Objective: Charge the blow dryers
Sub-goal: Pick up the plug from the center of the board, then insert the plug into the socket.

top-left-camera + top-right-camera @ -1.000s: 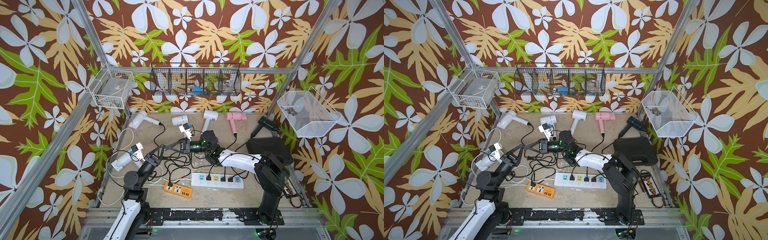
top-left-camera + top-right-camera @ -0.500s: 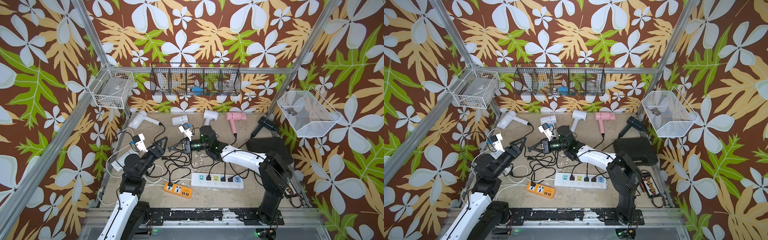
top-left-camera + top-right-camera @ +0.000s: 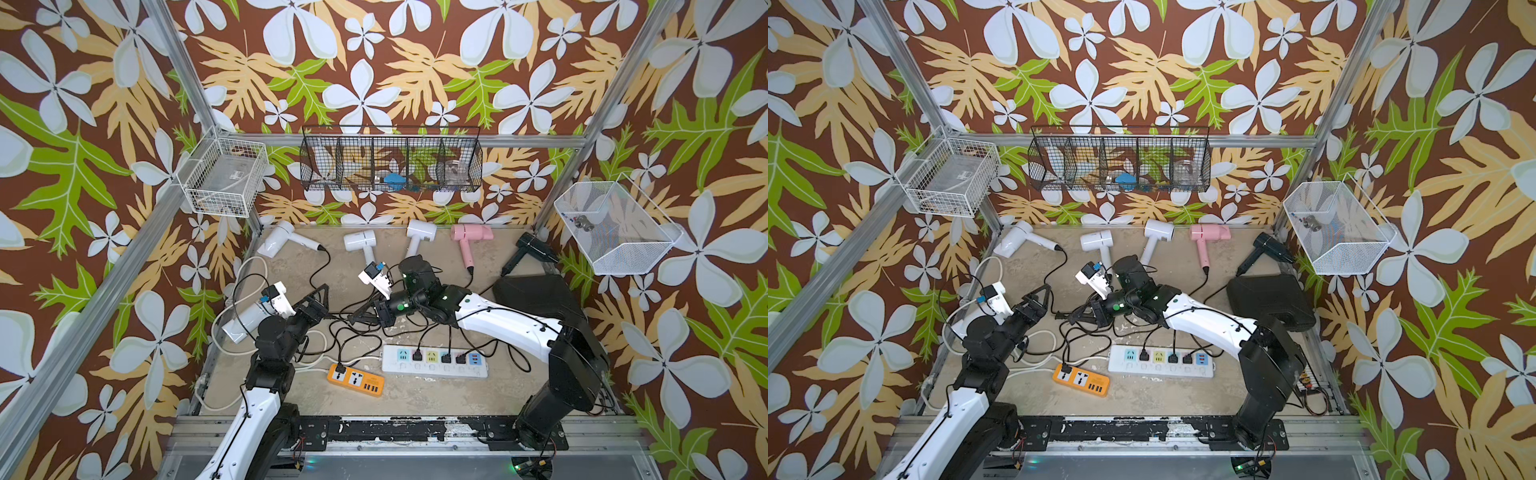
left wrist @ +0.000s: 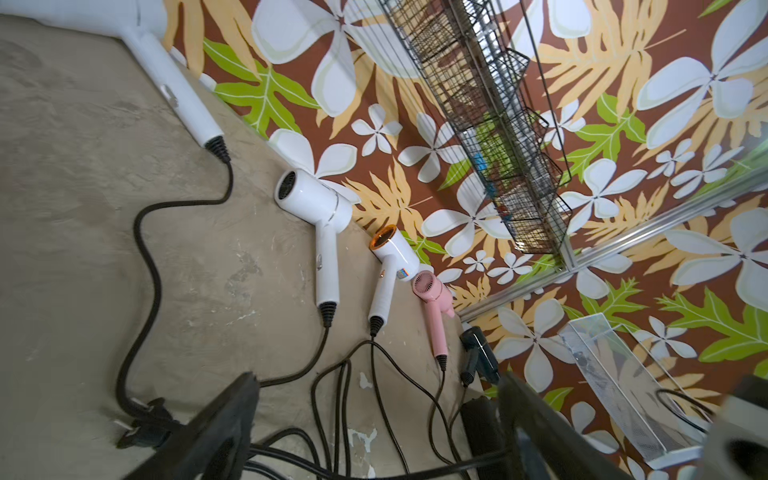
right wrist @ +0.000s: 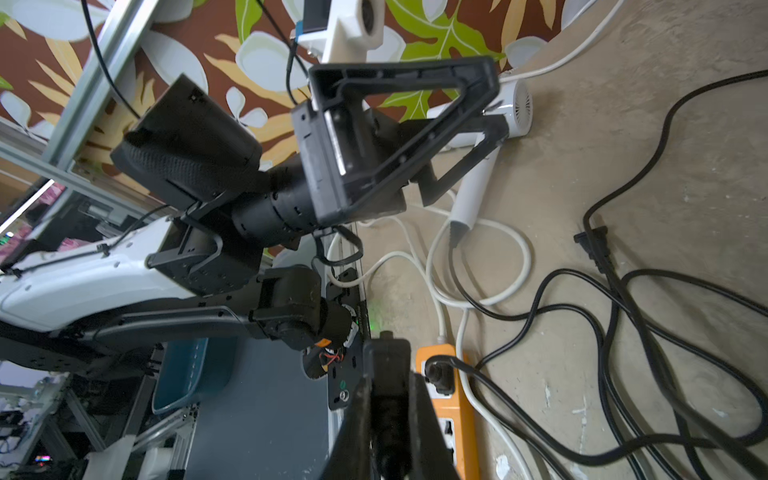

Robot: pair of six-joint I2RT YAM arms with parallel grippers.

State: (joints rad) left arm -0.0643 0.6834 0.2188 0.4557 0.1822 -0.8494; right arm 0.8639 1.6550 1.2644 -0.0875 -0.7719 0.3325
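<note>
- Black plastic fingers of the left gripper stand spread wide; only table and slack cords show between them, and it grips nothing.
- Taking the far wall as 12 o'clock, the loose plug lies flat just beside one of those fingers, at about 4 o'clock of the left gripper and 9 o'clock of the right gripper.
- That right gripper is pinched closed; whether a plug or cord is caught in it I cannot tell.
- By my reading the plug's long axis runs along the 9-to-3 line, prongs toward 9, its cord leading off to the far-left white dryer. The left gripper looks nearer and free, so the pick seems its job.
- Outward, the orange strip at 5 o'clock has one plug in and one large socket free; the white strip at 4 o'clock carries three plugs with free sockets between.
- Along the 12 o'clock wall lie the far-left white dryer, second white dryer, third white dryer, pink dryer and, toward 2 o'clock, black dryer; the sixth white dryer lies at 9 o'clock beside the left arm.
- A coloured sticker on the third white dryer is too small to read; no brand is legible anywhere.
</note>
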